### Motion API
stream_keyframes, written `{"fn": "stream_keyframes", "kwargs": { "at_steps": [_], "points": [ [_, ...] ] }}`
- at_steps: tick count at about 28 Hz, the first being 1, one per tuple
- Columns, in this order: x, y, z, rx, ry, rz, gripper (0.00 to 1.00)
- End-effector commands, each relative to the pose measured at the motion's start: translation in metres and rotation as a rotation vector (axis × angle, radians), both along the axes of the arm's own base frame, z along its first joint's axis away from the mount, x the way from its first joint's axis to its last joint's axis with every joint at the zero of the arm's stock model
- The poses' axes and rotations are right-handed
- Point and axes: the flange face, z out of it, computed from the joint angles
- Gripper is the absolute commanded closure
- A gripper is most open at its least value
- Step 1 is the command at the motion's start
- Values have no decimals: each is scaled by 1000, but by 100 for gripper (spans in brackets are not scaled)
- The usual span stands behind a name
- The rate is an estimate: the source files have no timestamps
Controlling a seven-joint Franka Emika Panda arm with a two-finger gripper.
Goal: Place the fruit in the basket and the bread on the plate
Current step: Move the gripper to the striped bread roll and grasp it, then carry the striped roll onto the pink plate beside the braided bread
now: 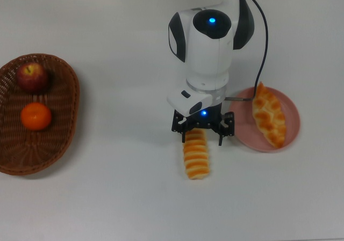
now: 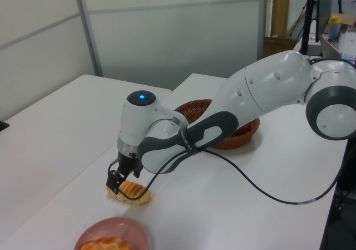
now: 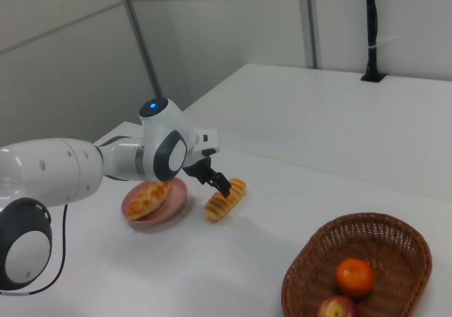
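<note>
1. Hovering over the near end of the ridged roll (image 1: 196, 154), the gripper (image 1: 198, 131) points down at centre frame in the top view, its fingers spread wide — one on either side of the roll's upper end, nothing clamped between them.
2. Ridged roll lies lengthwise on the white worktop (image 1: 118, 198), just below the gripper in the top view; in the left view it sits at lower left (image 2: 132, 192), under the gripper (image 2: 115, 184); in the right view it lies at mid-frame (image 3: 224, 199), just right of the plate.
3. Pink plate (image 1: 293, 131) sits at the right of the top view, beside the roll but apart from it. Braided pastry (image 1: 268, 115) rests on it, set diagonally, its pointed tip reaching the plate's upper rim.
4. Wicker basket (image 1: 67, 128) is at the far left of the top view, well apart from the arm. Inside: red apple (image 1: 32, 77) toward the upper end, orange (image 1: 36, 116) just below it — close, whether touching I cannot tell.
5. Right view shows the basket (image 3: 395, 260) at lower right, the orange (image 3: 355, 276) above the apple (image 3: 337, 308).
6. Black cable (image 1: 265, 42) runs down the arm's right side in the top view.
</note>
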Motion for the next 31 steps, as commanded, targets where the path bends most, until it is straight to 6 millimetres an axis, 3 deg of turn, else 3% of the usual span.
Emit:
{"fn": "stream_keyframes", "kwargs": {
  "at_steps": [1,8,12,18,21,23,26,27,31],
  "points": [
    [-2,-1,-15,-27,16,-14,0],
    [2,-18,-15,-32,16,-40,0],
    [3,-25,-17,-46,18,-44,13],
    [-3,-22,-44,-111,45,0,26],
    [-5,-18,-52,-118,56,8,38],
    [-10,-9,-56,-121,64,22,52],
    [-9,-11,-52,-112,59,3,70],
    [-7,-15,-47,-101,56,-23,80],
    [-2,-27,-32,-89,35,-61,88]
  ]
}}
